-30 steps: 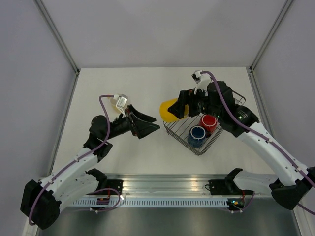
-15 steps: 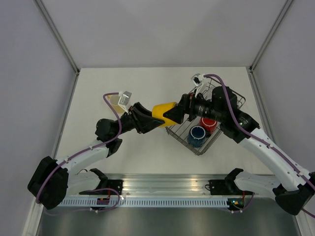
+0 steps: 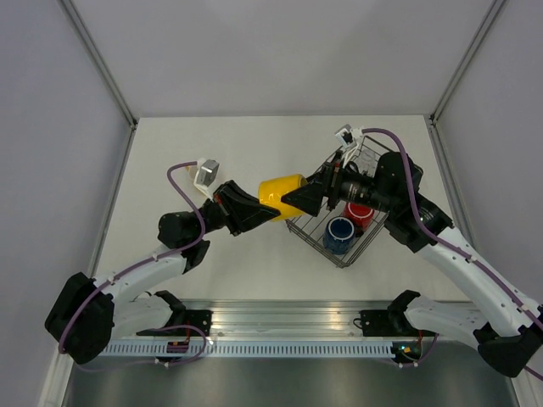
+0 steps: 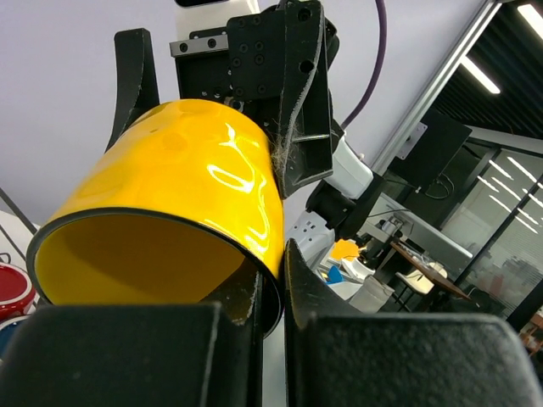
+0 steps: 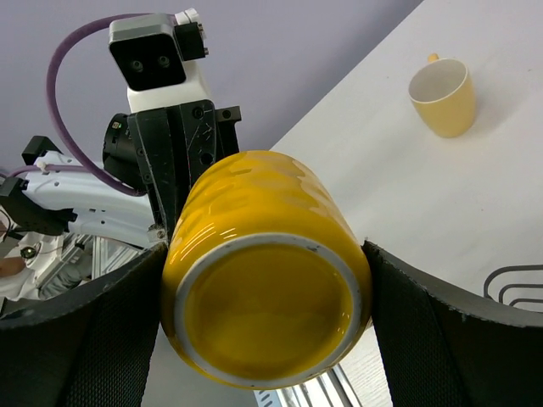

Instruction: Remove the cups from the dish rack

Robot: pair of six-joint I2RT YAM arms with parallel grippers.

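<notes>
A bright yellow cup hangs in the air left of the dish rack, lying on its side between both arms. My right gripper is shut on its body, with a pad on each side near the base. My left gripper is shut on its rim, one finger inside the mouth and one outside. A red cup and a dark blue cup sit in the rack. A pale yellow cup stands on the table, mouth up; in the top view the left wrist mostly hides it.
The white table is walled at the back and on both sides. The rack's wire edge shows at the right of the right wrist view. A metal rail with both arm bases runs along the near edge.
My right arm has carried the yellow cup left, away from the rack. My left arm has come in to meet it, and its jaws went from wide open to shut on the rim.
</notes>
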